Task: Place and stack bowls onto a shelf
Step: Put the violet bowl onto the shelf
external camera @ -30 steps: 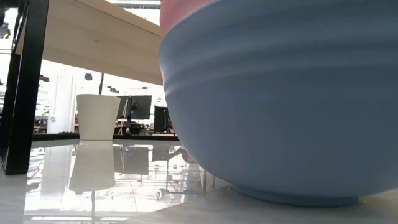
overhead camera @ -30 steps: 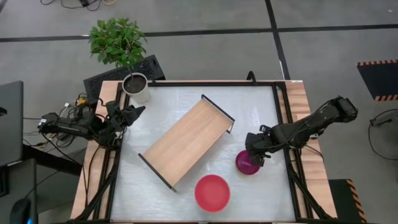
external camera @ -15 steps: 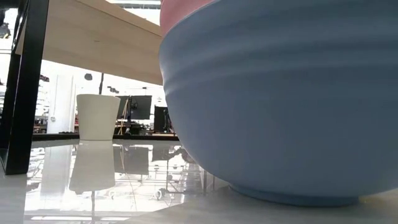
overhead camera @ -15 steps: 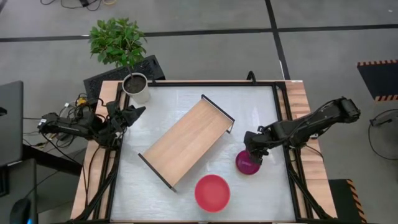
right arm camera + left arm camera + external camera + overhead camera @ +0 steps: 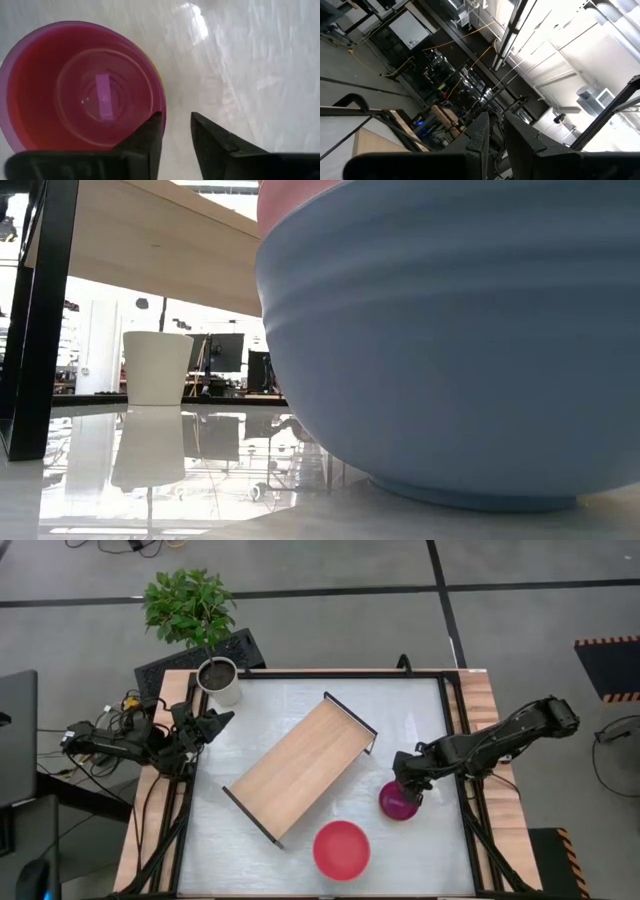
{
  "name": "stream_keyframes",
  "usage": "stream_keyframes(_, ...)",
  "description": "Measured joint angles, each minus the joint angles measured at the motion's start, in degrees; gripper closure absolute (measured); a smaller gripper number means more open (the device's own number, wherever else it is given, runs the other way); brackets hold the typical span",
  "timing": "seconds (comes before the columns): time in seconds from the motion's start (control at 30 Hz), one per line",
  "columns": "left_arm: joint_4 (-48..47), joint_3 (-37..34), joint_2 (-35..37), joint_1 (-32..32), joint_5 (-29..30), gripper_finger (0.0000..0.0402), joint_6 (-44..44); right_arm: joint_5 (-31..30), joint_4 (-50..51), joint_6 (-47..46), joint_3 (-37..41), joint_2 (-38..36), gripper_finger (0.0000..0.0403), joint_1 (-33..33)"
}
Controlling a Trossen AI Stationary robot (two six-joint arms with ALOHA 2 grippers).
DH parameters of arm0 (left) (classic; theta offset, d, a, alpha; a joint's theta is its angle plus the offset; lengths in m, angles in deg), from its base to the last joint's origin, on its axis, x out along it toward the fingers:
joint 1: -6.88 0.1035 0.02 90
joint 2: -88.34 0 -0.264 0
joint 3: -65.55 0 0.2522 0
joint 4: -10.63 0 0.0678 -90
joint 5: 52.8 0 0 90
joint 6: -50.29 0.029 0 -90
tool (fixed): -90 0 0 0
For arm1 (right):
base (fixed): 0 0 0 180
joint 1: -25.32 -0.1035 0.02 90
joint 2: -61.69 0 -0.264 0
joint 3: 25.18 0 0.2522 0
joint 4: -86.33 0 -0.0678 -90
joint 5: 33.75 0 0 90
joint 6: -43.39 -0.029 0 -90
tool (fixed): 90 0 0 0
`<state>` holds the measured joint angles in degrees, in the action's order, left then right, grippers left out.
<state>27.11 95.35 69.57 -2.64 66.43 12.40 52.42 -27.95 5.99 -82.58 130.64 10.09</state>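
Observation:
The shelf [image 5: 300, 768], a light wooden board with black end frames, stands slantwise mid-table with nothing on it. A small purple bowl [image 5: 399, 802] sits on the table right of it. My right gripper [image 5: 175, 125] points down at this bowl's rim, fingers narrowly open; one finger [image 5: 150, 132] overlaps the rim and the other [image 5: 210, 137] stands outside over bare table. Whether they touch the rim, I cannot tell. A larger red bowl [image 5: 341, 849] nested in a blue one [image 5: 450, 340] rests near the front edge. My left gripper [image 5: 212, 722] waits at the table's left edge, slightly open.
A white plant pot with soil [image 5: 219, 683] stands at the far left corner, close to my left gripper. A leafy plant [image 5: 188, 605] grows in the pot. Bare tabletop [image 5: 420, 710] lies right of and behind the shelf.
My right arm has settled slightly over the small purple bowl, its wrist tipping a little steeper. The bowls and the shelf have stayed where they were.

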Motion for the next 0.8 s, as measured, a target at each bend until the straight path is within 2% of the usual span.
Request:
stream_keyframes(0.17, 0.0, 0.0, 0.0, 0.0, 0.0, 0.0358, 0.0, 0.0, 0.0, 0.4, 0.0, 0.0, 0.0322, 0.0)
stream_keyframes(0.3, 0.0, 0.0, 0.0, 0.0, 0.0, 0.0358, 0.0, -0.2, -0.1, 0.4, 0.0, 0.0, 0.0382, 0.0)
stream_keyframes(0.47, 0.0, 0.0, 0.0, 0.0, 0.0, 0.0358, 0.0, 0.4, 0.1, -0.1, -0.6, -0.4, 0.0386, 0.0)
stream_keyframes(0.8, 0.0, 0.0, 0.0, 0.0, 0.0, 0.0358, 0.1, 0.7, 6.1, 0.4, -7.7, -0.9, 0.0386, 0.0)
